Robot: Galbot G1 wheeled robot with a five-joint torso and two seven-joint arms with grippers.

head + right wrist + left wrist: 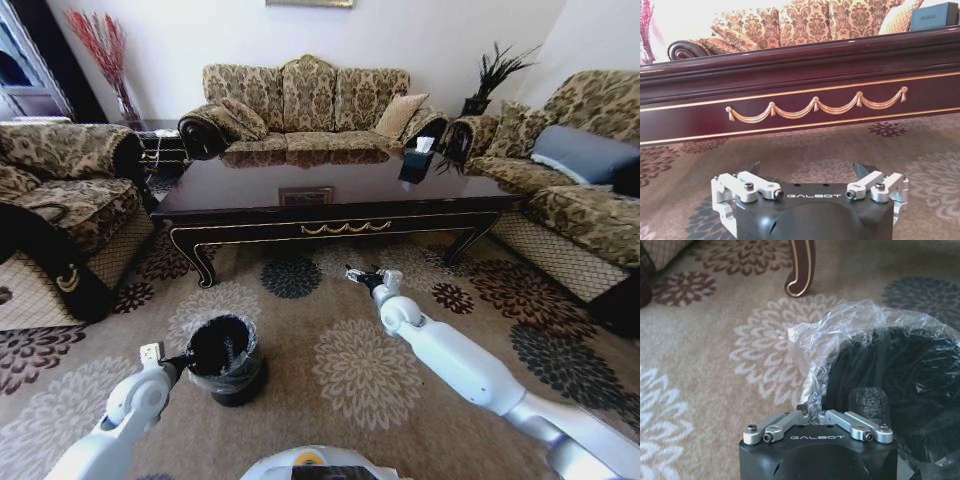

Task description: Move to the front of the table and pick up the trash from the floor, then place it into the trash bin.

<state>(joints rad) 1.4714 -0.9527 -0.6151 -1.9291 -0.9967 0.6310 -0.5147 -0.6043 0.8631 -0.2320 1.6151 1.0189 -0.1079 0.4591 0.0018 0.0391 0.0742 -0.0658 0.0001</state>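
We stood before the table (330,195), open patterned floor (330,375) stretching between us and its gold-trimmed front edge. Our right pincer (810,172) hung released, fingers spread wide, low over the carpet and facing the table's swag trim, well apart from it. Our left pincer (815,415) was clenched on the crinkled plastic liner at the rim of the trash bin (228,358), which stood on the floor just beside it. The bin's dark inside was too dim to tell its contents.
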